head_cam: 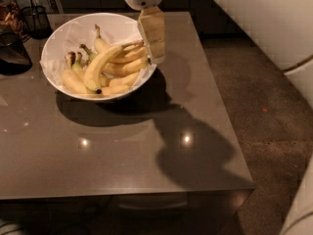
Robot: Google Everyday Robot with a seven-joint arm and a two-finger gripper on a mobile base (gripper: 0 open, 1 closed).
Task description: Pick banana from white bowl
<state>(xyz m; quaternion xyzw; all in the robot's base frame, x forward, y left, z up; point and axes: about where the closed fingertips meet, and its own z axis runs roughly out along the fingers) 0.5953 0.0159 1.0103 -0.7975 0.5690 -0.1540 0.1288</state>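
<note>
The white bowl (63,38) stands on the grey table at the back left, lined with crumpled white paper. It holds a bunch of yellow bananas. The banana (99,65), the longest and most curved, lies on top, its dark tip toward the front and its stem toward the right rim. My gripper (156,57) hangs down from the top of the view, cream-coloured under a white wrist housing. It is over the bowl's right rim, close to the banana's stem end.
A dark wire-mesh cup (35,19) and a dark rounded object (11,53) stand at the table's back left. The table (146,155) ends at the right, with speckled floor (274,131) beyond. A white part of my arm (274,23) fills the upper right.
</note>
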